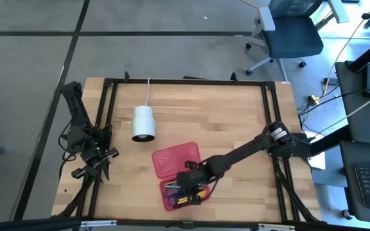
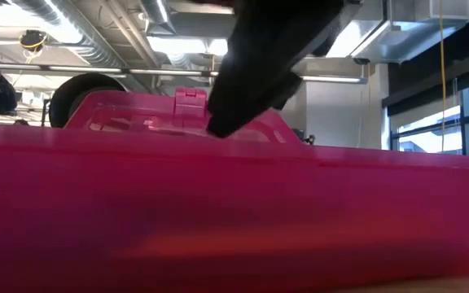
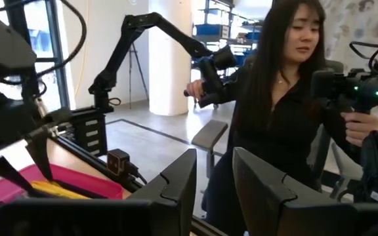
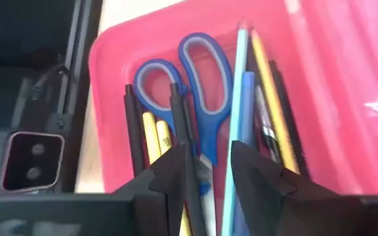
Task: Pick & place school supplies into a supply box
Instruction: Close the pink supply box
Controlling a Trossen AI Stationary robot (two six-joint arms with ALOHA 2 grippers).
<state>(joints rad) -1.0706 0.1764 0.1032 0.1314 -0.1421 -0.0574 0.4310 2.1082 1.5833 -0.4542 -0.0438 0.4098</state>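
Observation:
The red supply box [image 1: 175, 160] lies open near the table's front edge, its lid flat beside its tray [image 4: 104, 59]. In the tray lie blue-handled scissors [image 4: 195, 72], yellow pencils [image 4: 271, 85], a light blue-green pencil [image 4: 240, 78] and black pens [image 4: 131, 124]. My right gripper [image 4: 212, 170] hangs slanting down over the tray, open, with its fingers on either side of the scissors' blade end. In the low view it [image 2: 251, 73] is a dark shape above the box wall [image 2: 218, 212]. My left gripper [image 3: 212, 190] waits open at the table's left edge.
A white cylinder [image 1: 143, 122] with a cord lies on the table behind the box. Black frame rails [image 1: 272, 128] run along the table's edges. A person [image 3: 274, 98] sits beyond the table, beside other dark arms. An office chair [image 1: 288, 35] stands behind the far edge.

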